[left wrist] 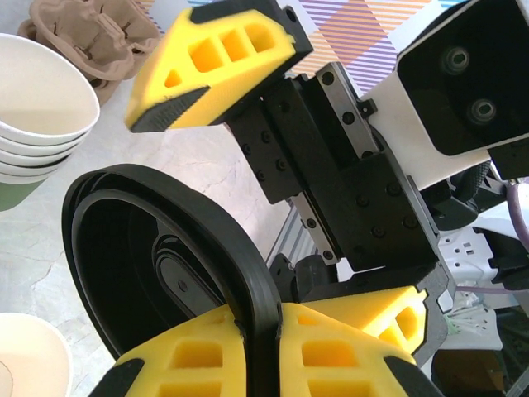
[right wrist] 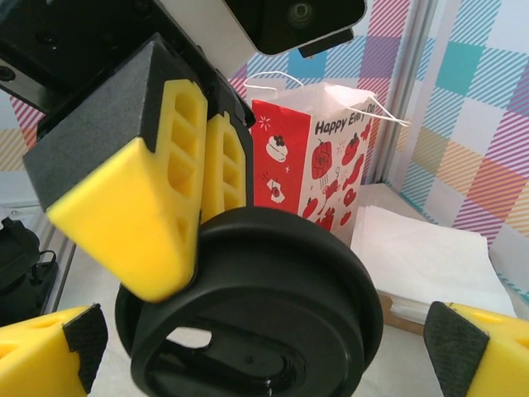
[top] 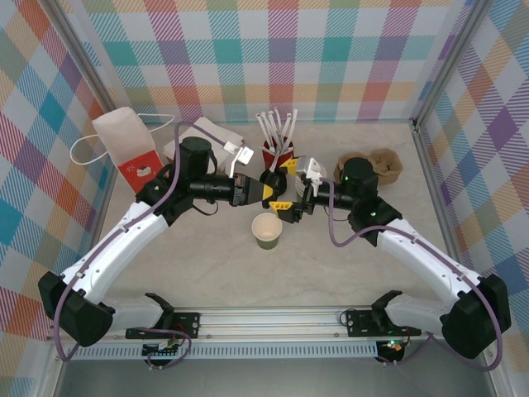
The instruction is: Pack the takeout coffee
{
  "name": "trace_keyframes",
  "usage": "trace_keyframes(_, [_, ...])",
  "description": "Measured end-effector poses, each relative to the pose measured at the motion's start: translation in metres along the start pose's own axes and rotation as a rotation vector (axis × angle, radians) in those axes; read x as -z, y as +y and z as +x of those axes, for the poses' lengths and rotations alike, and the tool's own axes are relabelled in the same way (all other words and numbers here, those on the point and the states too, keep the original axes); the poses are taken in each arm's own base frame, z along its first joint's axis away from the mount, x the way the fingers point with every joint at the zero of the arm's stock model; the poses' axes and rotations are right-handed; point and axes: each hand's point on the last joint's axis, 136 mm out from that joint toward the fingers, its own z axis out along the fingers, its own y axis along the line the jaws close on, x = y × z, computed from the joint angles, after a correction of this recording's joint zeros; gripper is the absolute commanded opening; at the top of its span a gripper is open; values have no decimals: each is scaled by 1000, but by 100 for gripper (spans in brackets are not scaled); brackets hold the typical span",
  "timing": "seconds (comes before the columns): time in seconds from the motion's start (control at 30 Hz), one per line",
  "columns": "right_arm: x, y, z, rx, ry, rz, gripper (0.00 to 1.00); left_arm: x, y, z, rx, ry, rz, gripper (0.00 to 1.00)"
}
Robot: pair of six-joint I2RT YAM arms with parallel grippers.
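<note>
A takeout coffee cup [top: 267, 231], green with a cream inside and no lid, stands upright on the table just in front of both grippers. My left gripper [top: 270, 192] [left wrist: 260, 331] is shut on the edge of a black plastic lid [left wrist: 157, 265] [right wrist: 256, 306], holding it on edge above the table. My right gripper [top: 286, 187] [right wrist: 264, 351] faces it, open wide, its yellow fingers [left wrist: 215, 62] on either side of the lid without touching it. The red-and-white paper bag [top: 124, 149] [right wrist: 318, 174] stands at the far left.
A red cup of white sticks [top: 277, 150] stands behind the grippers. A stack of cream-rimmed cups [left wrist: 33, 116] and a brown cardboard carrier [top: 382, 164] [left wrist: 91, 41] are at the right. White napkins [top: 211, 136] [right wrist: 421, 256] lie beside the bag. Checked walls enclose the table.
</note>
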Motion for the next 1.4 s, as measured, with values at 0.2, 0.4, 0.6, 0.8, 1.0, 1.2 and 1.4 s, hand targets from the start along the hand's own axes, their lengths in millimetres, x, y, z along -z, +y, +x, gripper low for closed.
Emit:
trace_keyframes(0.2, [-3, 3, 4, -10, 4, -29, 92, -1, -2, 1, -5, 4, 5, 0])
trace_keyframes(0.4, [-3, 5, 4, -12, -2, -36, 89, -1, -2, 1, -5, 3, 3, 0])
trace_keyframes(0.6, [-2, 7, 20, -46, 20, -36, 88, -1, -1, 0, 0, -1, -4, 0])
trace_keyframes(0.8, [0, 7, 25, -62, 25, -20, 84, -2, 1, -1, 3, -7, -12, 0])
trace_keyframes(1.0, [1, 6, 20, -70, 9, -14, 83, -5, -2, -2, -9, -9, 3, 0])
trace_keyframes(1.2, [1, 5, 16, -74, -5, -14, 81, -8, -2, -1, -5, 0, 6, 0])
trace_keyframes(1.4, [-1, 5, 15, -83, -8, -24, 80, -8, -2, -1, -5, 0, 7, 0])
